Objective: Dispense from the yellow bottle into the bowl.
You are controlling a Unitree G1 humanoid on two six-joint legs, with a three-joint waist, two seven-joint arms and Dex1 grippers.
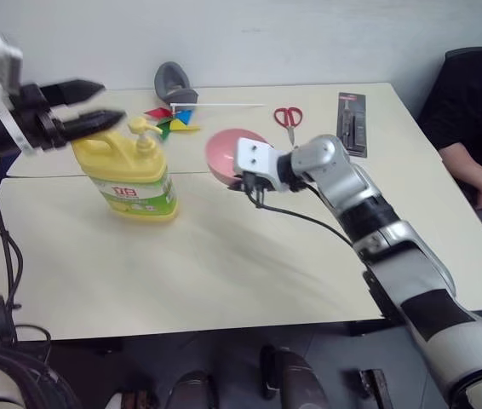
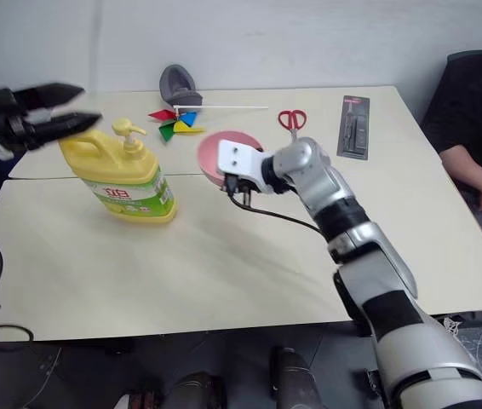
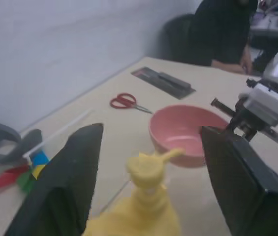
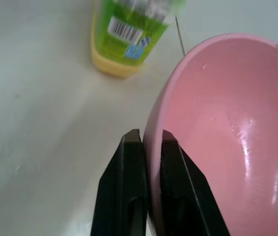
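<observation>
Yellow bottle (image 1: 130,175), green label with red characters, below the parted left gripper (image 1: 96,106) fingers in the eye views; in the right wrist view, right gripper (image 4: 147,138) fingers pinch the bowl (image 4: 227,128) rim, barcode label beyond.

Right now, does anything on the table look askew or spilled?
The small pink plastic bowl is tilted, its rim pinched by the right gripper. The large yellow pump bottle stands upright; no spill visible.
</observation>
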